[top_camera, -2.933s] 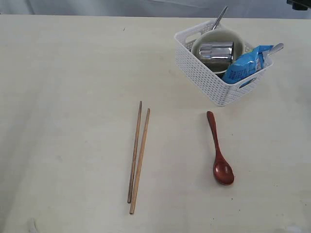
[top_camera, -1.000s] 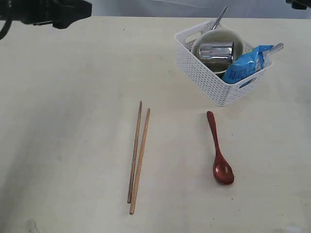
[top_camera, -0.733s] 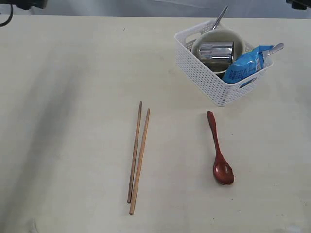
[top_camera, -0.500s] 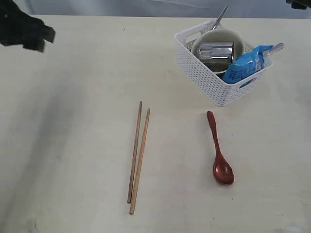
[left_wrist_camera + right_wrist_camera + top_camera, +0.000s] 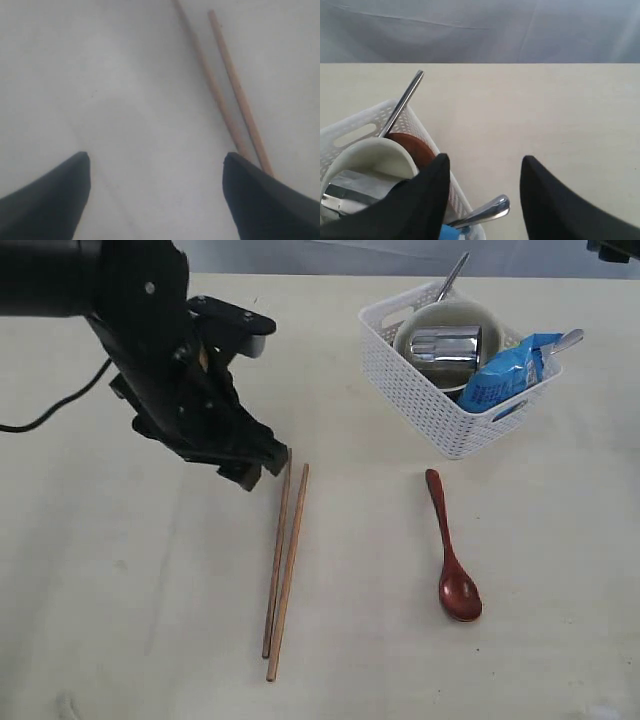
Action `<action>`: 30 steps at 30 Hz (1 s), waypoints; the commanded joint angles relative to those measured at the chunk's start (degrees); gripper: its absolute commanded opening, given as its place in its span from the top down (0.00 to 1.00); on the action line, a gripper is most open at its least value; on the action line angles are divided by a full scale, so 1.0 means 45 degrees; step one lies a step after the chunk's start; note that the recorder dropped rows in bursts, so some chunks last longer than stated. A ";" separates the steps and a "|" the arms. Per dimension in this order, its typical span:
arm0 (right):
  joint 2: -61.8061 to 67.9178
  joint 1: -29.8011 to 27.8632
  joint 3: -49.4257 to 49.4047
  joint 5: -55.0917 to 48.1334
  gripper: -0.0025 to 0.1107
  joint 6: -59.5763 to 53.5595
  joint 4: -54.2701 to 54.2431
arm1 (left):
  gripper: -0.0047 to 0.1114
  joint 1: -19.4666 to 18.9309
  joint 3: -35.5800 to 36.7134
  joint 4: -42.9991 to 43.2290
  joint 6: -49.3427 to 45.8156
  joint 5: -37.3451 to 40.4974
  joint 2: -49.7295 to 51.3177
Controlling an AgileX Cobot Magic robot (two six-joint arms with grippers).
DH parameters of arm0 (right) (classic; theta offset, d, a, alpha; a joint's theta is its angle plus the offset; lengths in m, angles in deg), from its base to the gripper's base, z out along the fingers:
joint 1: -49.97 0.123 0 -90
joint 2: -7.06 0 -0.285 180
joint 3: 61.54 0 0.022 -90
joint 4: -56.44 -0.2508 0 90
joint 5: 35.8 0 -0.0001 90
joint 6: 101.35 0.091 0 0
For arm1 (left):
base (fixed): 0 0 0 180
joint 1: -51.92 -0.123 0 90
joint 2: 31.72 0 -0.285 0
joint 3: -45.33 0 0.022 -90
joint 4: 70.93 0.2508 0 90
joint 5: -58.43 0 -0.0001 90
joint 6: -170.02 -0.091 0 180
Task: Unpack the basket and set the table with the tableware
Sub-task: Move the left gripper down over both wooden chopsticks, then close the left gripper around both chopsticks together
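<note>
Exterior view: the left gripper point(image 5: 262, 466) is seen well apart from the basket point(image 5: 400, 375), low over the table point(image 5: 120, 590) at the chopsticks' point(image 5: 282, 560) ends nearest the basket; a finger could nudge them out of line; the spoon point(image 5: 450, 550) is laid on the table just before the basket; in the basket a bowl point(image 5: 480, 312) is held, with a cup point(image 5: 445, 345) lying inside it, a snack bag point(image 5: 510, 370) leaned on the rim and two steel handles point(image 5: 452, 278) sticking out; the cup could roll if the bowl is lifted tilted

Left wrist view: the jaws are spread wide and nothing is gripped; one finger point(image 5: 260, 200) is just beside the chopsticks point(image 5: 225, 95)

Right wrist view: the right gripper point(image 5: 485, 165) is hung high off to the right of the basket, jaws apart and empty; a brown plate point(image 5: 415, 147) is stood behind the bowl point(image 5: 370, 155); the light basket could be dragged along
</note>
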 commanded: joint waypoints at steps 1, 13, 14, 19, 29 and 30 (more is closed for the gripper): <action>-0.0033 -0.0079 -0.0042 -0.0086 0.59 -0.0038 0.0050 | 0.36 0.0513 -0.0156 0.0346 0.0946 -0.0728 0.0711; -0.0033 -0.0079 -0.0042 -0.0145 0.59 -0.0038 0.0050 | 0.36 0.1092 -0.2433 0.0371 0.1519 0.0111 0.2486; -0.0033 -0.0079 -0.0042 -0.0249 0.59 -0.0038 0.0050 | 0.36 0.1146 -0.2527 0.0365 0.1613 0.0111 0.2704; -0.0033 -0.0079 -0.0042 -0.0525 0.59 -0.0064 0.0050 | 0.36 0.1144 -0.2567 0.0394 0.2321 0.0169 0.3379; -0.0033 -0.0079 -0.0042 -0.0476 0.59 -0.0064 0.0098 | 0.37 0.1144 -0.2567 0.0368 0.2608 -0.0021 0.3648; -0.0033 -0.0079 -0.0042 -0.0409 0.59 -0.0064 0.0098 | 0.37 0.1144 -0.2567 0.0368 0.2608 -0.0021 0.3648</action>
